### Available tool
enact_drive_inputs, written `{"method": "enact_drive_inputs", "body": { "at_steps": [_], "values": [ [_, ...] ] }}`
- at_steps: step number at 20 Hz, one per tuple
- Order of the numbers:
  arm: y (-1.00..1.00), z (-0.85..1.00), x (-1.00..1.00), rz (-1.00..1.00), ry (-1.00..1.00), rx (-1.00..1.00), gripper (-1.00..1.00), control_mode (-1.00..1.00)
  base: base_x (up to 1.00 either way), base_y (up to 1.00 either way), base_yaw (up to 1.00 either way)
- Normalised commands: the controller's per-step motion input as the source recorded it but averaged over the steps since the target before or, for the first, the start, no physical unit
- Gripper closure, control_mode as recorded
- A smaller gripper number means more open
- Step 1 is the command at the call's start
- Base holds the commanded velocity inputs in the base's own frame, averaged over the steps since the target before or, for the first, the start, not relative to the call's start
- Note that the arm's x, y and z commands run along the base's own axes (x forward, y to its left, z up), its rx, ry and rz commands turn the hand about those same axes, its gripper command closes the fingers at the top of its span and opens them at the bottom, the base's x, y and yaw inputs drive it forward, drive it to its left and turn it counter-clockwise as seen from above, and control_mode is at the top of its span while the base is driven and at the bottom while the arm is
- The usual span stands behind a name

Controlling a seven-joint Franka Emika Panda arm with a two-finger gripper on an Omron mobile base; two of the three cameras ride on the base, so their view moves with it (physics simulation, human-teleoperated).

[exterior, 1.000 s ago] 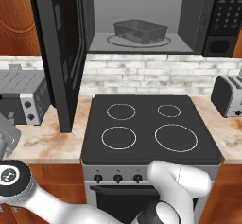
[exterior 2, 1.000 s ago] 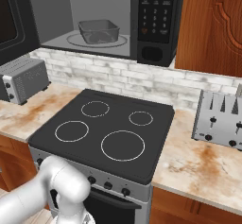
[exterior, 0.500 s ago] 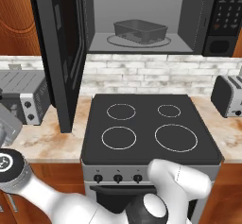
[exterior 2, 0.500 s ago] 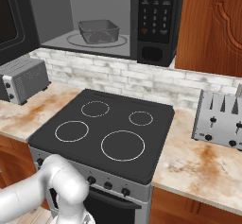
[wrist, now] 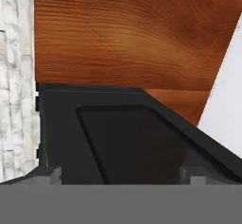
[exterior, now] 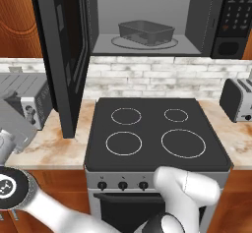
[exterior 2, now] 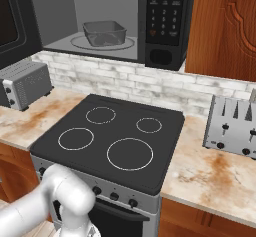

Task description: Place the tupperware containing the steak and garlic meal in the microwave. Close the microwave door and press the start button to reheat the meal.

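The smoky-grey tupperware (exterior: 146, 32) (exterior 2: 104, 32) rests on the round turntable inside the black microwave (exterior: 147, 43). Its contents are too faint to tell, so the steak and garlic cannot be made out. The microwave door (exterior: 66, 55) (exterior 2: 12, 16) stands swung wide open to the left. The keypad (exterior: 236, 15) (exterior 2: 162, 11) is on the right of the cavity. My gripper (wrist: 120, 175) is open with nothing between its fingertips (wrist: 47, 174). It points at the outer face of the door (wrist: 132, 138), below and left of the microwave.
A black four-burner stove (exterior: 155, 129) (exterior 2: 115, 131) lies under the microwave. A silver toaster oven (exterior: 24, 97) (exterior 2: 25, 83) stands on the counter to the left, close to the open door. A toaster (exterior: 238, 99) (exterior 2: 235, 121) stands on the right. A wooden cabinet (exterior 2: 225, 26) flanks the microwave.
My arm has shifted a little at the lower left of the left base view. The tupperware and the open door have not moved.
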Motion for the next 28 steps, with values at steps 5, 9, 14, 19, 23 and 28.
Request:
{"method": "enact_drive_inputs", "body": {
  "at_steps": [5,9,14,19,23,28],
  "values": [
    [-1.00,0.29,-0.42,-0.09,-0.17,0.02,-1.00,-1.00,0.00,0.00,0.00],
    [-1.00,0.41,-0.23,-0.12,-0.14,0.04,-1.00,-1.00,0.00,0.00,0.00],
    [-1.00,0.52,-0.32,-0.16,-0.16,0.07,-1.00,-1.00,0.00,0.00,0.00],
    [-1.00,0.47,-0.50,-0.19,-0.18,0.10,-1.00,-1.00,0.00,0.00,0.00],
    [-1.00,0.50,-0.52,-0.17,-0.13,0.13,-1.00,-1.00,0.00,0.00,0.00],
    [-1.00,0.82,-0.26,-0.11,-0.03,0.17,-1.00,-1.00,0.00,0.00,0.00]
  ]
}}
